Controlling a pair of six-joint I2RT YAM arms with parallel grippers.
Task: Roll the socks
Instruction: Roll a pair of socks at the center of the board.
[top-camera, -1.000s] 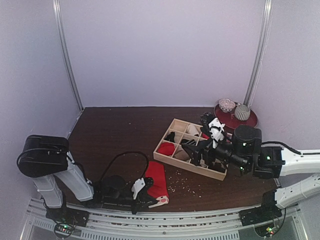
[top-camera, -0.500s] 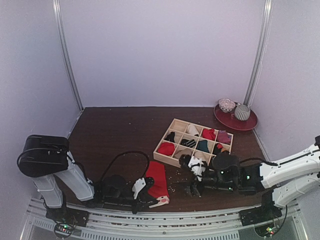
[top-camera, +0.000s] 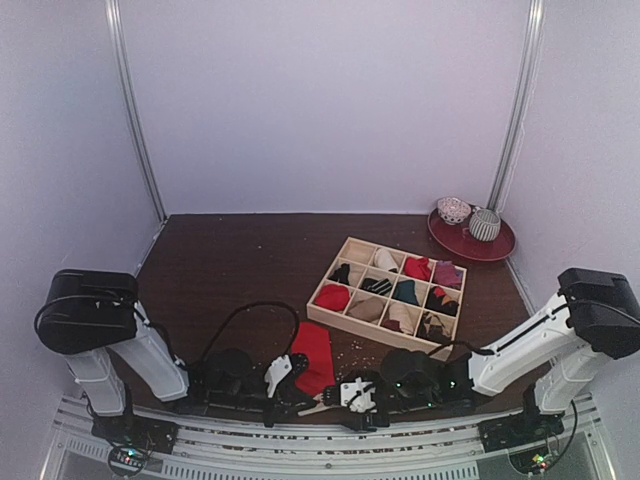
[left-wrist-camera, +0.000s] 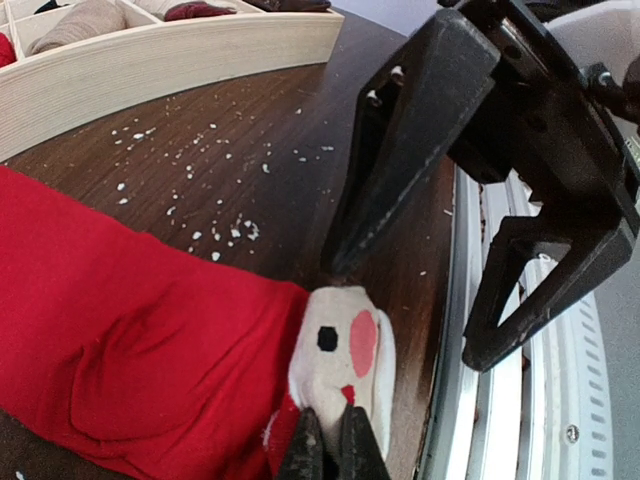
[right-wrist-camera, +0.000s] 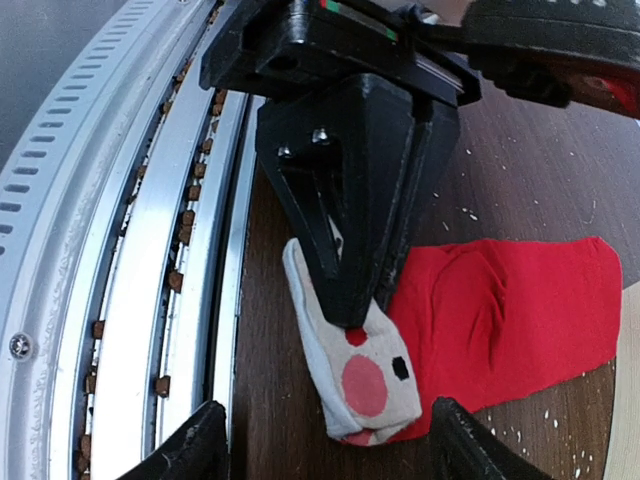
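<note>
The red sock (top-camera: 312, 357) lies flat on the bench (top-camera: 220, 260) close to the near edge. Its length runs away from the arms toward the wooden divider box (top-camera: 375, 335), and its cream end (left-wrist-camera: 340, 358), marked with a pink spot and a small black square, points at the metal rail (right-wrist-camera: 130, 250). The left fingers (left-wrist-camera: 308, 455) are pinched tight on the very tip of that cream end. This reads as an anchor, since pinning one end gives the fabric something to wind against. The right fingers (right-wrist-camera: 200, 450) are spread wide and hold nothing. They sit one on each side of the same cream end, facing the left arm head-on, and seem lined up to take the tip or start turning it over. Room is the trouble here: the two sets of fingers are nose to nose, close to touching, and right beside the rail. By my judgement any roll has to travel away from the edge, over the red body of the sock. That way lies open as far as the box wall, with only white crumbs (left-wrist-camera: 200, 190) scattered on the dark wood between.
</note>
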